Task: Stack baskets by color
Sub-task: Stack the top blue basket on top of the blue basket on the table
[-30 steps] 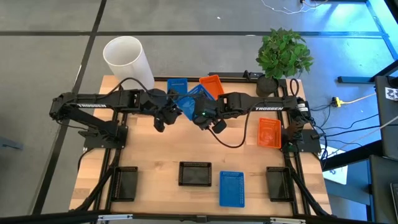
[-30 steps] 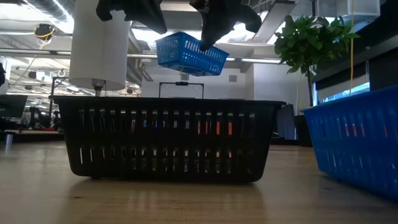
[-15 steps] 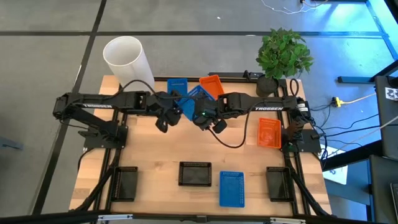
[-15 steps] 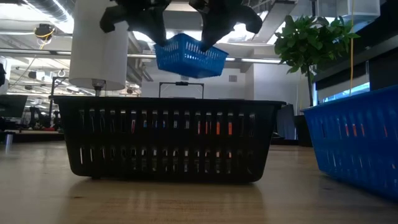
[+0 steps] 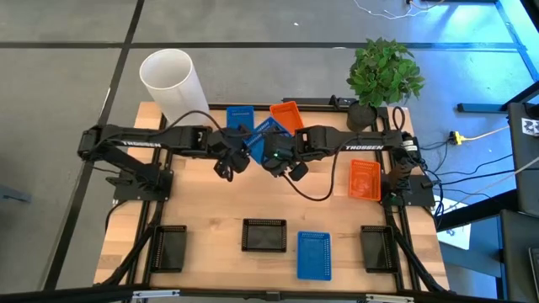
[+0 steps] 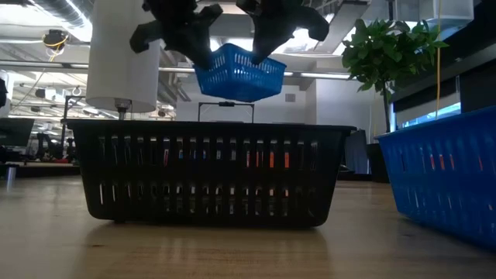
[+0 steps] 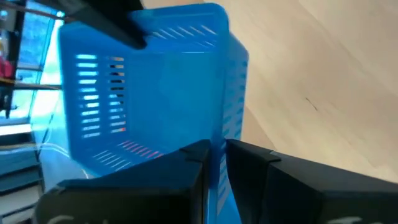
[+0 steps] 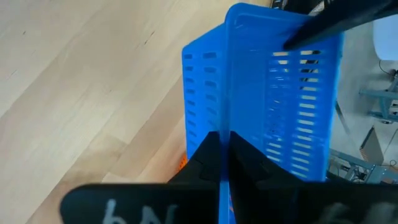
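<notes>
Aloft, tilted blue basket (image 6: 236,72), long axis between arms, both grippers' fingers clamped on opposite rims.

A blue mesh basket (image 7: 149,87) fills most of the view, tilted above the pale wooden bench (image 7: 323,81). The left tool (image 7: 216,163) has its two dark fingers (image 7: 249,174) pinched on the basket's near wall, one on each side of it.

The left claw (image 5: 239,151) has moved in onto the raised blue basket (image 5: 259,140).
</notes>
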Motion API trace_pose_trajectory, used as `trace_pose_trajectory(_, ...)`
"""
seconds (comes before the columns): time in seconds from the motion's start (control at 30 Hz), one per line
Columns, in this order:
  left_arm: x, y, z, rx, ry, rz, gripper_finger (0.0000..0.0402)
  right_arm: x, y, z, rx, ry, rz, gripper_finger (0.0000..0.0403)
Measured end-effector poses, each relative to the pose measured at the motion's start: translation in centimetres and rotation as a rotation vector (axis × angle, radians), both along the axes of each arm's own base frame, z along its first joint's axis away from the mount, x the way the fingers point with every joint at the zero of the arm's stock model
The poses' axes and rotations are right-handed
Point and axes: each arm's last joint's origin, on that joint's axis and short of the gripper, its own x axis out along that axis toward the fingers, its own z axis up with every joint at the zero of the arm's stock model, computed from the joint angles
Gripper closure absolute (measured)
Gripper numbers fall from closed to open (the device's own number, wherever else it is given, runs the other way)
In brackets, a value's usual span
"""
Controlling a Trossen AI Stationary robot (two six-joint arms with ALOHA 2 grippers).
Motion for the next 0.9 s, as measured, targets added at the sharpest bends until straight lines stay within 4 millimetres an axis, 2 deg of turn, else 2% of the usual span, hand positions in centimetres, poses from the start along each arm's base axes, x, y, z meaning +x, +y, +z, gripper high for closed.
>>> trace_pose_trajectory(0.17,0.27,0.02,-0.40,0.038,0.039,-0.041,0.0363,0.02,0.00,-0.01,0.001,-0.001,0.000,0.0397)
trace_pose_trajectory(0.33,0.21,0.01,-0.36,0.032,0.037,-0.035,0.0396,0.07,0.00,0.02,0.000,-0.007,0.001,0.0397)
trace_pose_trajectory(0.5,0.20,0.02,-0.37,0.019,0.031,-0.018,0.0399,0.07,0.00,0.02,0.000,-0.007,0.001,0.0396)
trace_pose_trajectory(0.73,0.12,-0.01,-0.51,0.013,0.043,-0.014,0.0401,0.14,0.01,0.14,-0.001,-0.021,-0.006,0.0343)
trace_pose_trajectory(0.9,-0.52,0.20,-0.53,-0.042,0.056,0.048,0.0401,0.02,-0.25,0.25,-0.053,-0.038,-0.096,0.0333)
